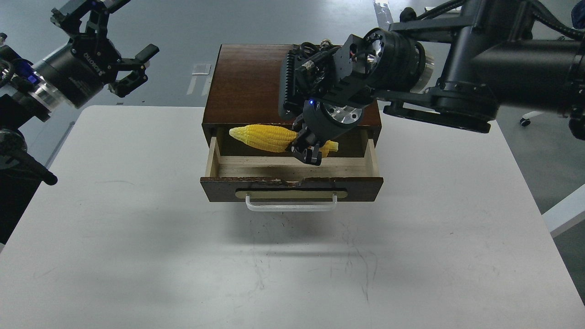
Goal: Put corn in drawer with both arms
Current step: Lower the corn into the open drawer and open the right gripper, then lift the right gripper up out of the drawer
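The dark brown wooden box (247,82) stands at the back middle of the white table. Its drawer (292,169) is pulled out, pale wood inside, with a brass plate and a white handle (291,206) on the dark front. The yellow corn (265,137) hangs level over the back of the open drawer, tip pointing left. My right gripper (307,151) is shut on the corn near its thick right end. My left gripper (132,68) is open and empty, raised over the table's far left corner, well away from the box.
The white table (137,237) spreads in front of and beside the box. My right arm (457,68) reaches in from the upper right across the box top. The grey floor lies beyond the table's back and side edges.
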